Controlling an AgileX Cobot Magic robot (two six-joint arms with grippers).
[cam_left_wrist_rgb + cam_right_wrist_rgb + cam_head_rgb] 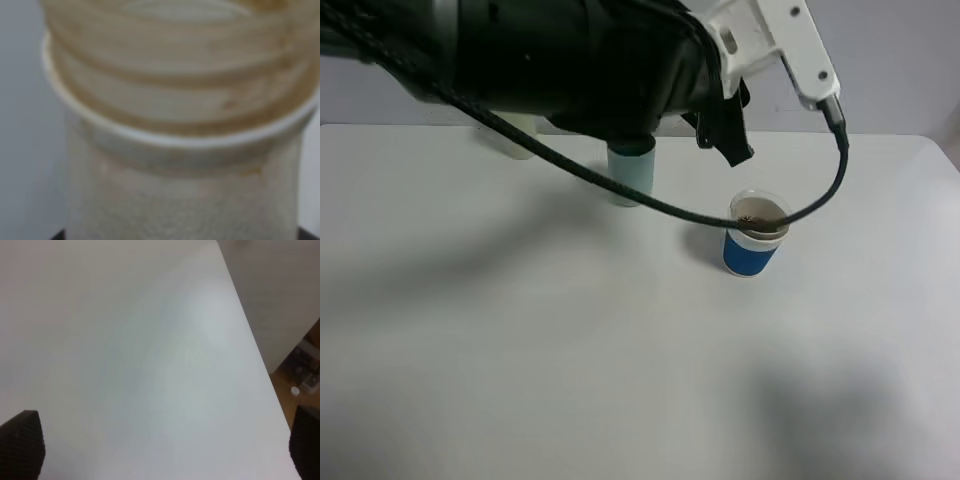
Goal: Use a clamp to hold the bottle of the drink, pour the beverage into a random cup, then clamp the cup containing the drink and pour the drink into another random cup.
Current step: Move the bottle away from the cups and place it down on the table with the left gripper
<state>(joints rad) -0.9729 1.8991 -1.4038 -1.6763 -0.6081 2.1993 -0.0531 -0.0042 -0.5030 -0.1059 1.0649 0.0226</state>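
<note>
White table (520,350), blue cup (750,255) of brown drink (756,209); left jaws tight around the bottle (185,150), right jaws wide apart.

no readable text, labels or numbers anywhere

Blue cup (751,252) upright, perhaps part-full.

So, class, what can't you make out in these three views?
Exterior high: the black arm hides the green cup's top and most of a white object.
Exterior high: a cable crosses the blue cup's mouth.
Left wrist: the bottle is blurred; left end effector's grip is cut off by the edge.
</note>
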